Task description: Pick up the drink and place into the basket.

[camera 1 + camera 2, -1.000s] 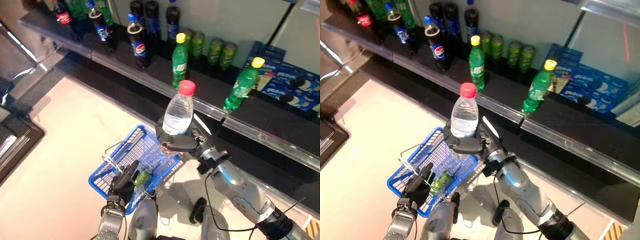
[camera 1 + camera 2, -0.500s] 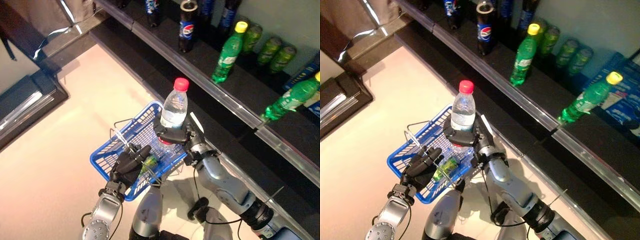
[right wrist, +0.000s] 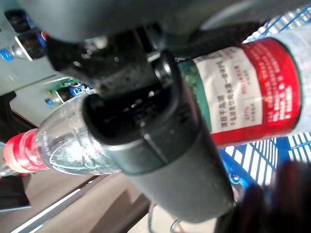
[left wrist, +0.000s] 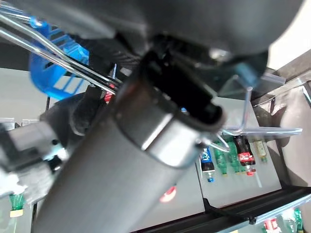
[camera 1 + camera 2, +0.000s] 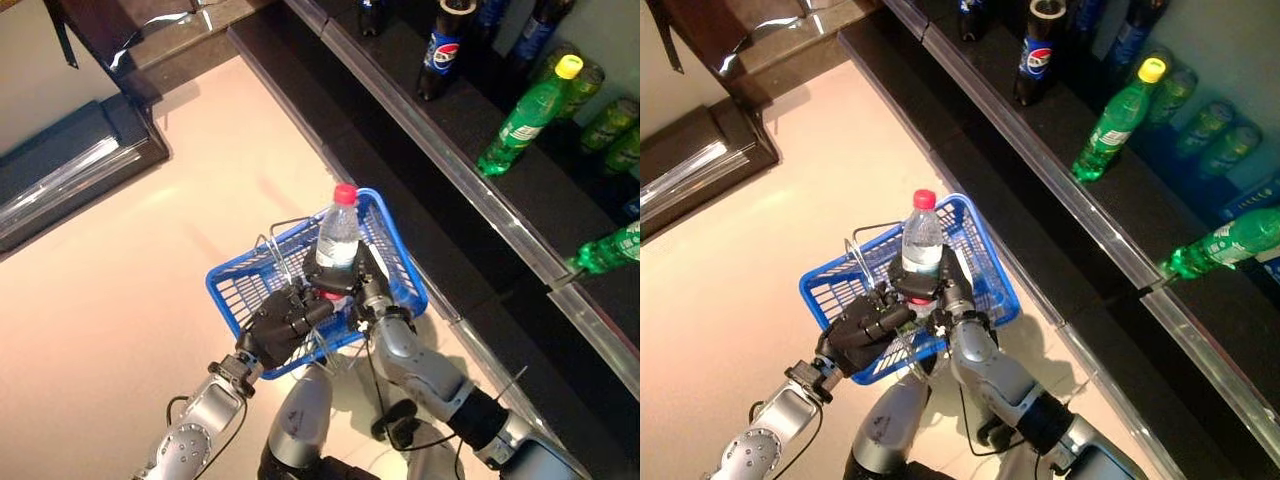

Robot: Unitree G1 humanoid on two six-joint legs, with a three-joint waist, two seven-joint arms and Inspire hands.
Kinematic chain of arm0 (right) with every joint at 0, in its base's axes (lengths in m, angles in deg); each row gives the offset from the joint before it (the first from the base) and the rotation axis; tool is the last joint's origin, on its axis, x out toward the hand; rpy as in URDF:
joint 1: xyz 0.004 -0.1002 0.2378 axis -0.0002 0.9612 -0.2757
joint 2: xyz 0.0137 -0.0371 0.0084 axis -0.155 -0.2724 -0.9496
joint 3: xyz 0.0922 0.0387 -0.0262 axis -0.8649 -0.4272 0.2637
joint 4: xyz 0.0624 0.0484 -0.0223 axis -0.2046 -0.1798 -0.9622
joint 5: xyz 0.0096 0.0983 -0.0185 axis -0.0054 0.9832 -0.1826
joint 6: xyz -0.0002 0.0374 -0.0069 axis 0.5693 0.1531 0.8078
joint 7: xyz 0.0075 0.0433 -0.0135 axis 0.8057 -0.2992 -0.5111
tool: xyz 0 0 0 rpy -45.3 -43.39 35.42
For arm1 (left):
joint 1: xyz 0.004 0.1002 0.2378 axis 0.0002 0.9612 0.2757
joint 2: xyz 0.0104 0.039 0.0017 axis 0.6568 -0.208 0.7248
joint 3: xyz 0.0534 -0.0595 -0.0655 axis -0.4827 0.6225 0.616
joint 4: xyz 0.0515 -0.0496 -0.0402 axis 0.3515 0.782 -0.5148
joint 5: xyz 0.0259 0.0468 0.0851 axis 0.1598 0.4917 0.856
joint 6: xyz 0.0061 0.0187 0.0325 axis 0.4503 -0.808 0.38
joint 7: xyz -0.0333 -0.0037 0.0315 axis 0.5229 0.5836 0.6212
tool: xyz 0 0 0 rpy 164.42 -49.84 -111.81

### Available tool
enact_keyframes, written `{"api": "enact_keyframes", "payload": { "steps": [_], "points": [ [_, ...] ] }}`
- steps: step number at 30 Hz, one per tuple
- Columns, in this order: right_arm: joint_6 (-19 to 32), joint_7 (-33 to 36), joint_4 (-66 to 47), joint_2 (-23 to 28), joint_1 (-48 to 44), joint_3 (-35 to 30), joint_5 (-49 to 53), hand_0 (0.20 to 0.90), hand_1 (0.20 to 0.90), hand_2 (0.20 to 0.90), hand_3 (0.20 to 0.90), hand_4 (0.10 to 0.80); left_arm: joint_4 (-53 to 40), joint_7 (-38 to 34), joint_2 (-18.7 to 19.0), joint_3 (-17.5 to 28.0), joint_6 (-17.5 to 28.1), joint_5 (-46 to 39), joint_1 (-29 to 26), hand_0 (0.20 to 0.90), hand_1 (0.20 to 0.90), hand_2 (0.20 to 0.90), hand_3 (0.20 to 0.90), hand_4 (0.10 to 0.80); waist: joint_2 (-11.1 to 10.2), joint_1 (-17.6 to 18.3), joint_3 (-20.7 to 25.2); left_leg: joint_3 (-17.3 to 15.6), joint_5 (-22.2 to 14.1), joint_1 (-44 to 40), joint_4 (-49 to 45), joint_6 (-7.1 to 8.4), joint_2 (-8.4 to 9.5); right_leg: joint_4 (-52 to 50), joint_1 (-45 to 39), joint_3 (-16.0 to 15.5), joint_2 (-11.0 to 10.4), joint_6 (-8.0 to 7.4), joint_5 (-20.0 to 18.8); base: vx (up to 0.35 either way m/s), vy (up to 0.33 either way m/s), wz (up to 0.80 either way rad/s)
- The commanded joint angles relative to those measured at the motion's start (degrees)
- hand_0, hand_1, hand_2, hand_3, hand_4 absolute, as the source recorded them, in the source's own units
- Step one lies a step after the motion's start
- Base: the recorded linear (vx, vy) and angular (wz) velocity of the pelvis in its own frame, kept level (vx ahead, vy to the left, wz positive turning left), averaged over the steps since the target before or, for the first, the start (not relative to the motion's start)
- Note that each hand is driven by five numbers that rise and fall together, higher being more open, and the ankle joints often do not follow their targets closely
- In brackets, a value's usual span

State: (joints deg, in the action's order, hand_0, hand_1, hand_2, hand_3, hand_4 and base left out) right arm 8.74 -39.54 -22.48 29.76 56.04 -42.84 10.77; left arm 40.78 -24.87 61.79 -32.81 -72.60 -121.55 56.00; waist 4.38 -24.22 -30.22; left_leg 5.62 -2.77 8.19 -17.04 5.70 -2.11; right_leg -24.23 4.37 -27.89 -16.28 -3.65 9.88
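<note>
The left hand (image 5: pixel 285 322) is nearest, its fingers curled round the wire handle (image 5: pixel 278 262) at the near edge of the blue shopping basket (image 5: pixel 395 262), holding the basket above the pale floor (image 5: pixel 130 290). Just beside it, the right hand (image 5: pixel 928 290) is wrapped round the lower body of the water bottle (image 5: pixel 921 237), thumb just above the red label. The bottle stands upright, long axis vertical, red cap (image 5: pixel 345 194) pointing up and towards the camera, its base down inside the basket while the neck rises above the rim.

The right wrist view shows what the head views cannot: the thumb (image 3: pixel 160 145) pressed across the clear ribbed wall next to the red and white label, with blue mesh behind the bottle's base. The left wrist view shows thin wire bars and a patch of blue basket past the dark hand; the fingers themselves are mostly hidden there.

A second ago the bottle was held high over the basket's far corner; now it has come down into the basket, though the whole view has also shifted as the head turned.

Beyond the basket runs a dark shelf (image 5: pixel 470 185) carrying a green soda bottle (image 5: pixel 528 115), another green bottle (image 5: pixel 612 250) standing farther along, and a cola bottle (image 5: pixel 441 50).
</note>
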Motion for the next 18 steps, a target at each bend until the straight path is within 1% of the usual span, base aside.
{"api": "enact_keyframes", "payload": {
  "steps": [1, 3, 4, 6, 8, 9, 10, 11, 13, 14, 16, 17, 18],
  "points": [
    [6.6, 1.5, -2.5, -9.7, -8.7, 2.6, -2.7, 0.3, 0.3, 0.3, 0.2, 0.1, -24.4, 16.1, -3.0, 1.0, 3.2, -4.0, -6.4, 0.3, 0.3, 0.3, 0.2, 0.1, -0.2, -0.1, 5.6, -1.8, 8.4, 8.8, -7.9, -1.6, 4.7, 9.3, -8.5, -1.8, 3.7, 0.71, -5.2, 0.023, -0.02, 0.04],
    [7.2, 1.7, 0.5, -11.0, -8.4, 2.5, -1.2, 0.3, 0.3, 0.3, 0.2, 0.1, -24.4, 17.5, -2.6, 1.0, 2.6, -3.9, -6.3, 0.3, 0.3, 0.3, 0.2, 0.1, -0.2, -0.7, 5.3, -1.5, 8.0, 9.2, -7.7, -1.75, 4.96, 9.0, -8.2, -2.3, 3.5, 0.67, -5.3, 0.015, -0.033, 0.1],
    [8.1, 1.7, 3.6, -12.3, -8.1, 2.3, 1.2, 0.3, 0.3, 0.3, 0.2, 0.1, -24.5, 18.5, -2.3, 1.1, 1.9, -3.9, -6.4, 0.3, 0.3, 0.3, 0.2, 0.1, -0.3, -1.3, 5.2, -1.3, 7.9, 9.3, -7.4, -1.72, 5.11, 9.1, -8.3, -2.7, 3.5, 0.66, -5.4, 0.032, -0.037, 0.17],
    [9.3, 1.5, 5.7, -13.4, -8.0, 2.1, 5.2, 0.3, 0.3, 0.3, 0.2, 0.1, -24.4, 19.4, -2.0, 0.9, 1.5, -3.7, -6.5, 0.3, 0.3, 0.3, 0.2, 0.1, -0.4, -1.6, 5.0, -1.1, 7.7, 9.3, -7.3, -1.65, 5.27, 9.3, -8.5, -3.0, 3.6, 0.65, -5.4, 0.034, -0.021, 0.16],
    [12.6, -0.5, 8.5, -15.4, -7.1, 1.4, 13.6, 0.3, 0.3, 0.3, 0.2, 0.1, -24.3, 20.1, -1.8, 0.5, 1.1, -3.6, -6.7, 0.3, 0.3, 0.3, 0.2, 0.1, -0.5, -2.0, 4.7, -0.8, 7.5, 9.4, -7.2, -1.61, 5.45, 9.4, -8.6, -3.3, 3.7, 0.64, -5.5, 0.059, -0.027, 0.16],
    [15.4, -2.4, 10.1, -16.9, -6.4, 0.8, 20.7, 0.3, 0.3, 0.3, 0.2, 0.1, -24.6, 20.3, -1.6, 0.4, 0.7, -3.5, -6.9, 0.3, 0.3, 0.3, 0.2, 0.1, -0.6, -2.4, 4.4, -0.6, 5.6, 9.0, -7.7, -1.27, 5.55, 8.9, -9.0, -2.8, 3.7, 0.06, -4.5, 0.022, -0.015, 0.14],
    [16.0, -3.2, 10.6, -17.2, -6.3, 0.4, 22.2, 0.3, 0.3, 0.3, 0.2, 0.1, -24.7, 20.5, -1.5, 0.3, 0.6, -3.5, -7.0, 0.3, 0.3, 0.3, 0.2, 0.1, -0.5, -2.5, 4.5, -0.7, 7.1, 9.5, -6.9, -1.74, 5.69, 9.4, -8.7, -3.7, 3.5, 0.47, -5.6, 0.118, -0.109, 0.13],
    [20.0, -6.5, 12.6, -19.8, -5.2, -0.9, 32.4, 0.3, 0.3, 0.3, 0.2, 0.1, -25.0, 21.2, -0.6, 0.4, -0.5, -3.7, -7.3, 0.3, 0.3, 0.3, 0.2, 0.1, -1.2, -3.4, 4.1, -0.5, 4.7, 9.2, -7.4, -1.35, 5.75, 8.9, -9.2, -3.7, 3.4, -0.32, -4.6, 0.063, -0.073, 0.06],
    [21.7, -7.4, 13.5, -20.7, -5.2, -1.6, 35.8, 0.3, 0.3, 0.3, 0.2, 0.1, -25.1, 21.6, -0.1, 0.5, -1.0, -3.8, -7.5, 0.3, 0.3, 0.3, 0.2, 0.1, -1.5, -3.8, 4.0, -0.4, 4.1, 9.3, -7.4, -1.43, 5.78, 8.7, -9.3, -4.1, 3.3, -0.45, -4.7, 0.088, -0.089, 0.11],
    [23.4, -8.2, 14.6, -21.5, -5.3, -2.3, 38.8, 0.3, 0.3, 0.3, 0.2, 0.1, -25.2, 21.8, 0.4, 0.5, -1.3, -3.9, -7.8, 0.3, 0.3, 0.3, 0.2, 0.1, -1.7, -4.2, 3.8, -0.4, 3.7, 9.6, -7.4, -1.52, 5.83, 8.5, -9.2, -4.4, 3.2, -0.59, -4.7, 0.036, -0.049, 0.16],
    [24.1, -8.9, 15.0, -21.8, -5.4, -2.8, 40.2, 0.3, 0.3, 0.3, 0.2, 0.1, -25.2, 21.8, 0.6, 0.4, -1.4, -3.9, -8.0, 0.3, 0.3, 0.3, 0.2, 0.1, -1.9, -4.3, 3.7, -0.4, 3.4, 9.7, -7.2, -1.58, 5.85, 8.5, -9.1, -4.6, 3.2, -0.67, -4.8, 0.016, -0.039, 0.09],
    [25.5, -10.4, 15.3, -22.5, -5.4, -3.4, 43.9, 0.3, 0.3, 0.3, 0.2, 0.1, -25.3, 21.5, 1.0, 0.4, -1.6, -4.2, -8.3, 0.3, 0.3, 0.3, 0.2, 0.1, -2.1, -4.4, 3.6, -0.4, 2.9, 9.9, -6.9, -1.69, 5.83, 8.4, -8.8, -4.7, 3.2, -0.79, -4.9, 0.012, -0.046, 0.04],
    [26.2, -11.0, 15.5, -22.8, -5.4, -3.9, 45.3, 0.3, 0.3, 0.3, 0.2, 0.1, -25.4, 21.4, 1.2, 0.5, -1.6, -4.4, -8.5, 0.3, 0.3, 0.3, 0.2, 0.1, -2.2, -4.4, 3.5, -0.4, 2.7, 9.9, -6.6, -1.7, 5.77, 8.5, -8.7, -4.7, 3.3, -0.9, -5.0, 0.011, -0.041, 0.05]
  ]
}}
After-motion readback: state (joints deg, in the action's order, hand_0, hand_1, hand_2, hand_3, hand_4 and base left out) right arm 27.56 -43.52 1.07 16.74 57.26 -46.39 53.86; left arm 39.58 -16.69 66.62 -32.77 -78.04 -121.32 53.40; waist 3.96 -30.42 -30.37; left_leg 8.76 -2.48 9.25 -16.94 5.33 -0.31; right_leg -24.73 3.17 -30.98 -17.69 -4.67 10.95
